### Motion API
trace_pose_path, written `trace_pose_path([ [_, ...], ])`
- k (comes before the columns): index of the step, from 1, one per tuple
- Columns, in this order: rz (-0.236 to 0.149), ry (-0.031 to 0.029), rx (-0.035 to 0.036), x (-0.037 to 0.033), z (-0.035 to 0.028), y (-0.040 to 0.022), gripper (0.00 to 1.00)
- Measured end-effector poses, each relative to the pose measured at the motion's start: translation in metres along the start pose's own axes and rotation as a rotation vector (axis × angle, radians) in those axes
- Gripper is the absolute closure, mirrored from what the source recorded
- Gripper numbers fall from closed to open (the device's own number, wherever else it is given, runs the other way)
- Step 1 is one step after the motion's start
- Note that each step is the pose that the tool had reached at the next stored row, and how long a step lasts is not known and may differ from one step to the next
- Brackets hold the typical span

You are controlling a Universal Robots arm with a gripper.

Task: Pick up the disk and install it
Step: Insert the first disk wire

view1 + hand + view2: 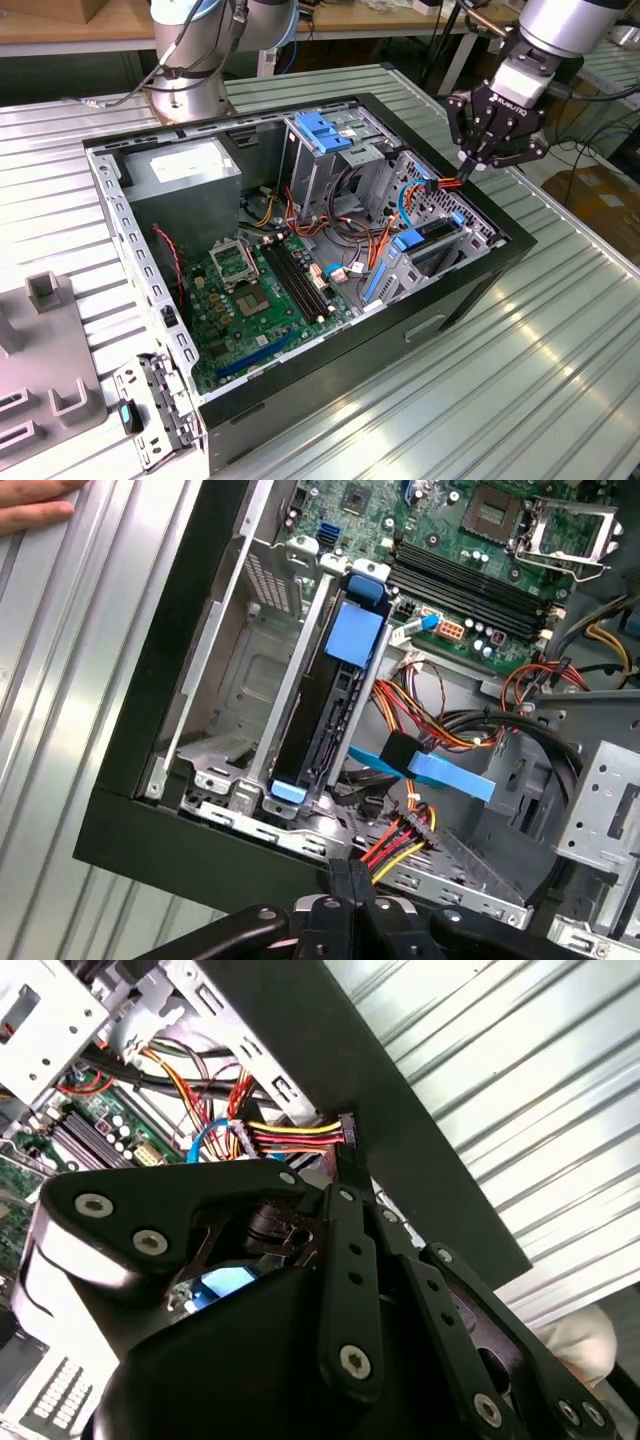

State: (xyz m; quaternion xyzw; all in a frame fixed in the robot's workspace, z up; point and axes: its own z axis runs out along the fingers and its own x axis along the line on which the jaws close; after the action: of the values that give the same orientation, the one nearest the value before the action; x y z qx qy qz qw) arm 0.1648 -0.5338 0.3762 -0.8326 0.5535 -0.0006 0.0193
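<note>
The end effector (352, 885) is pinched closed on the power connector (405, 835) with red, yellow and black wires, held at the case's edge, apparently for plugging. Just beyond, the disk (322, 720) sits on edge in its bay, blue rails showing; farther in lies the motherboard (470, 540).

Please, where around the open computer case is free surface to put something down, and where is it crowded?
Free: the ribbed table at the exterior view's right of the case. Crowded: the cables beside the drive cage, where the tool pinches a connector.
</note>
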Motion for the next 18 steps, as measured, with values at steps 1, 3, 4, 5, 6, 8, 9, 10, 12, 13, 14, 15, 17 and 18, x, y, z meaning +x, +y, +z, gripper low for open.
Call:
trace_pose_path([
  [1,-0.03,-0.001,-0.0006,0.0,0.0001,-0.0001,0.89],
  [3,-0.102,-0.0033,-0.002,0.0,0.0003,-0.0002,0.89],
  [4,-0.121,-0.0039,-0.0024,0.0001,0.0004,-0.0005,0.89],
  [5,-0.132,-0.0043,-0.0027,0.0004,0.0004,-0.001,0.89],
  [6,-0.139,-0.0047,-0.0027,0.0006,0.0005,-0.0019,0.89],
  [8,-0.15,-0.0051,-0.003,0.0009,0.0007,-0.0057,0.89],
  [9,-0.156,-0.0052,-0.0031,0.0009,0.0008,-0.0081,0.89],
  [10,-0.171,-0.0056,-0.0034,0.0008,0.0009,-0.0091,0.89],
  [12,-0.222,-0.0074,-0.0044,0.0008,0.0019,-0.0091,0.89],
  [13,-0.243,-0.0081,-0.0048,0.0008,0.0025,-0.0091,0.89],
  [14,-0.272,-0.009,-0.0055,0.0009,0.003,-0.0091,0.89],
  [15,-0.291,-0.0094,-0.006,0.0009,0.0032,-0.0091,0.89],
  [17,-0.321,-0.0105,-0.0065,0.001,0.0035,-0.0094,0.89],
  [18,-0.334,-0.011,-0.0067,0.0011,0.0035,-0.0096,0.89],
])
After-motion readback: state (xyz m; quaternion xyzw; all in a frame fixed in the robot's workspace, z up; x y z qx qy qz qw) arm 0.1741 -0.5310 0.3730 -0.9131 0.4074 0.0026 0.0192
